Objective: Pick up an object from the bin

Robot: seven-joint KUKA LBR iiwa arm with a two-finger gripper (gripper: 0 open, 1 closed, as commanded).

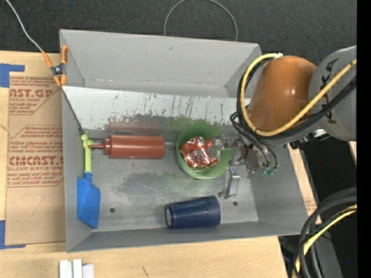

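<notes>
Camera view: gripper (232,181), open or closed unclear, hangs beside a round green plastic bowl (200,174) near the grey metal bin's (139,184) right wall.

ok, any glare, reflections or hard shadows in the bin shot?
Camera view: even light, no hard shadows on the bin floor; same view, its back wall mirrors the brown bottle and green bowl as faint smears; also a soft highlight on the arm's orange cover.
</notes>
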